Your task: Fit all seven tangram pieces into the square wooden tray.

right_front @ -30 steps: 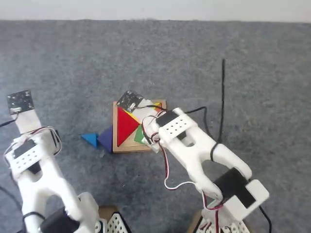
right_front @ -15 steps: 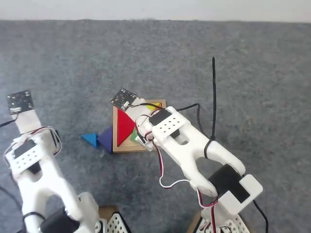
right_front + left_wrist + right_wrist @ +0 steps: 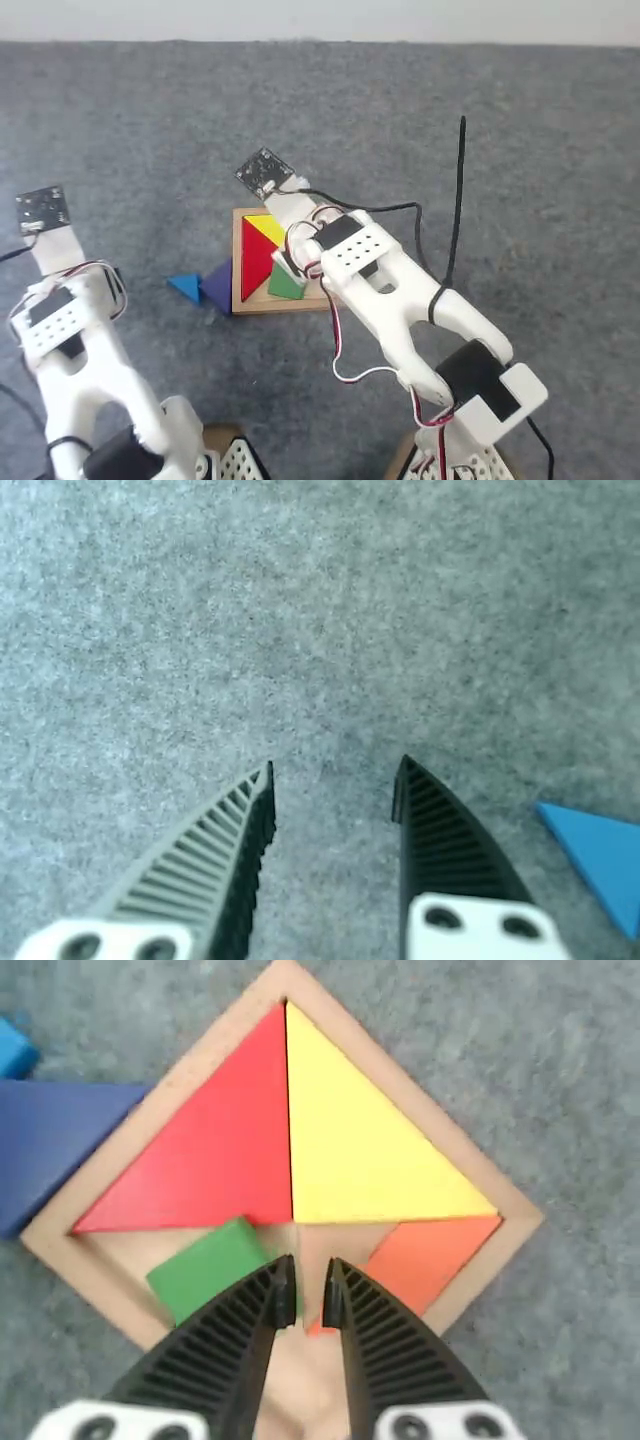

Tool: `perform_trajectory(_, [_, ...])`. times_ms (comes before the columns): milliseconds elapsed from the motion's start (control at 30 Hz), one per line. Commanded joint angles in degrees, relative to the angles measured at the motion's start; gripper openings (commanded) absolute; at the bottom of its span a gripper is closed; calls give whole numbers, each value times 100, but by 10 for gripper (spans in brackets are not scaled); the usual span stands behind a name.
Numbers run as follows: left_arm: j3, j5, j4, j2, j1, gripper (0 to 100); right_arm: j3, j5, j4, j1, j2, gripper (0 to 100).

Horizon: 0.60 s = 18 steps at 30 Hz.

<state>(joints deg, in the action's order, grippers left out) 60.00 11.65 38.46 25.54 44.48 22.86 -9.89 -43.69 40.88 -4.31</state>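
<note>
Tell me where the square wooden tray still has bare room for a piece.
Bare wood shows between the green square block and the orange wooden piece, under the right gripper. The red triangle and yellow triangle fill the other half.

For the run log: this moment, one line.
tray: red triangle, yellow triangle, orange piece, green square; outside: purple piece, blue piece; right gripper: over tray, empty; left gripper: open

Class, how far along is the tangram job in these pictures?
Done: red triangle, yellow triangle and orange piece lie flat in the tray. In hand: the right gripper, narrowly open and empty, hovers by the green square, which sits askew in the tray. Remaining: purple piece and blue triangle lie outside it.
</note>
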Motion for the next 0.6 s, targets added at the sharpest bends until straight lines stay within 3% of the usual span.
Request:
perform_trajectory(0, [-101,70,44,26,-26,183,-316,88,576,22,-207,65])
perform_trajectory(300, [-48,70,26,35,-26,184,-791,53,-163,-4,-840,62])
perform_trajectory(567, [-48,70,26,26,-26,184,-246,62,-347,-66,-136,61])
